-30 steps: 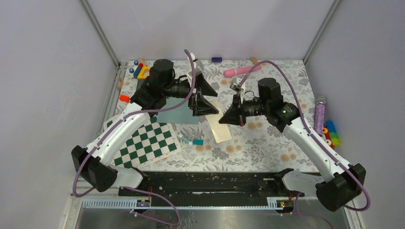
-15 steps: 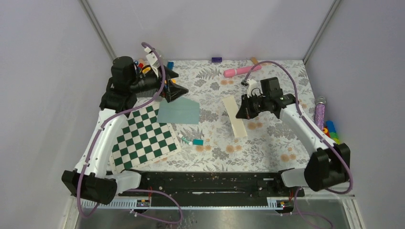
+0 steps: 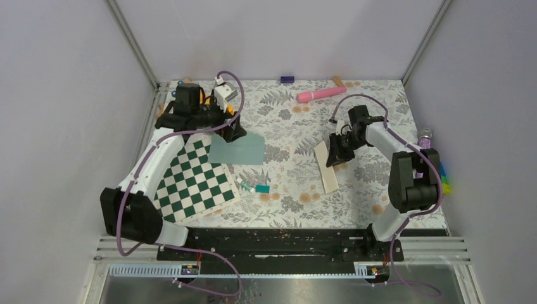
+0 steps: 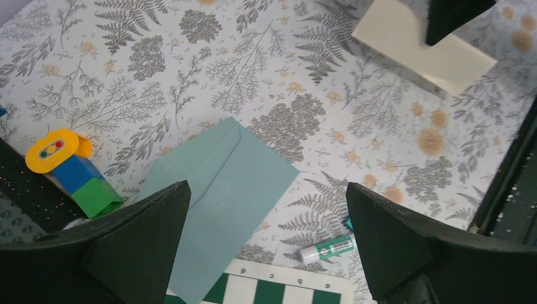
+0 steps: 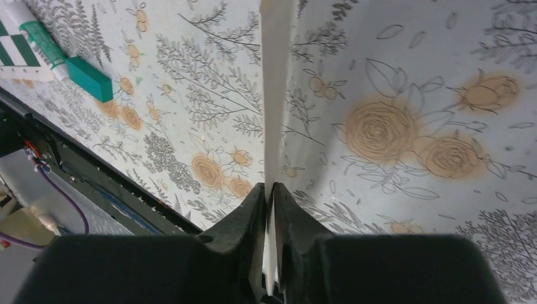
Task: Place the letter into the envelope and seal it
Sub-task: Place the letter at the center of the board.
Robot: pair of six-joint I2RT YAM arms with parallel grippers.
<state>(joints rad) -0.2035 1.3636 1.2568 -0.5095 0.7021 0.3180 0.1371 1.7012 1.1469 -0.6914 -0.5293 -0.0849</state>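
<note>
Right of centre, the right fingers (image 5: 250, 221) pinch the letter (image 3: 330, 174) by one long edge. The envelope (image 3: 237, 149) lies well to their left, under the open left fingers (image 4: 136, 240).

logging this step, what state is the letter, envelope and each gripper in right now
envelope, flat on table, ungripped
left gripper, open, above envelope
right gripper, shut on letter
letter, outside envelope, pinched at one edge

Your letter (image 3: 329, 174) is cream, the envelope (image 3: 239, 150) muted teal, the checkerboard (image 3: 190, 183) green-and-white, the tube (image 3: 321, 94) pink; the bench (image 3: 285, 126) shows grey ferns and tan roses.
</note>
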